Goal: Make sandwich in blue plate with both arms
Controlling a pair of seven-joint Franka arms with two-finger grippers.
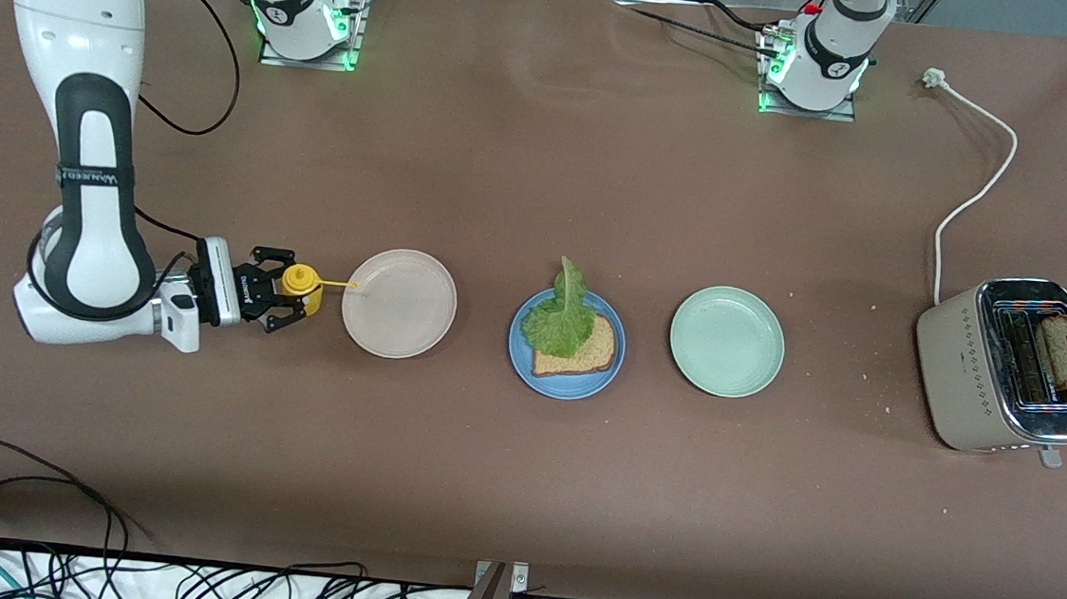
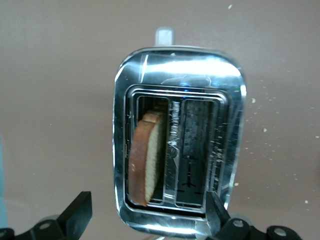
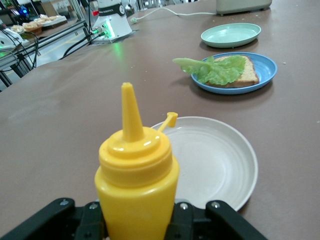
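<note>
Evenly, brightly lit from overhead, with soft short shadows and white glare on the chrome-topped beige toaster [image 2: 180, 65].

A beige plate [image 1: 399, 303] and a green plate [image 1: 726, 341] lie on the table [image 1: 522, 451]. A yellow bottle [image 1: 300, 283] is held by the right arm beside the beige plate. The toaster [image 1: 1004, 370] stands at the left arm's end, its white cord [image 1: 978, 196] trailing away.

The lettering on the right arm [image 1: 95, 179]'s black band is too small to read.
</note>
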